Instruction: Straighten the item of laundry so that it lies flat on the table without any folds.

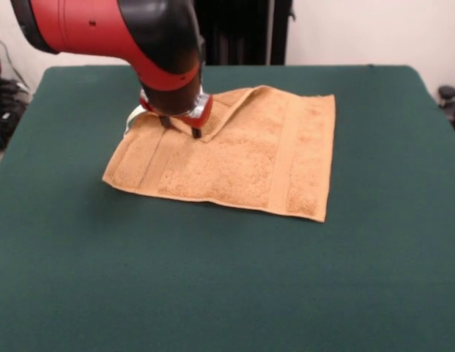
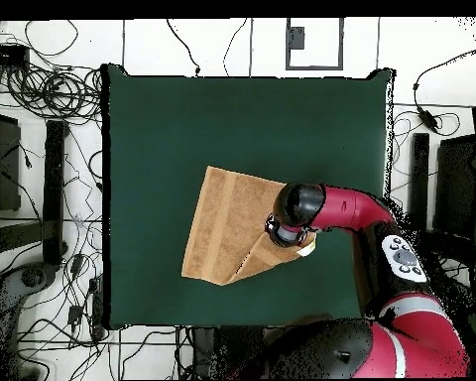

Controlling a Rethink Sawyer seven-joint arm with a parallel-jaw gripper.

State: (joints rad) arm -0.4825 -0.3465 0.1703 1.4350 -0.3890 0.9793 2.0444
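The end effector is down on the towel, its tips pressed into the cloth; they are wide open, not gripping. Right under it 1 corner is doubled over the towel's top, so that fold, with the white tag beside it, is left to undo. Farther from it the towel already lies flat on the green worktop.

A pale wall stands at twelve o'clock in the front view. Overhead, the white floor shows tangled black cables at nine o'clock.
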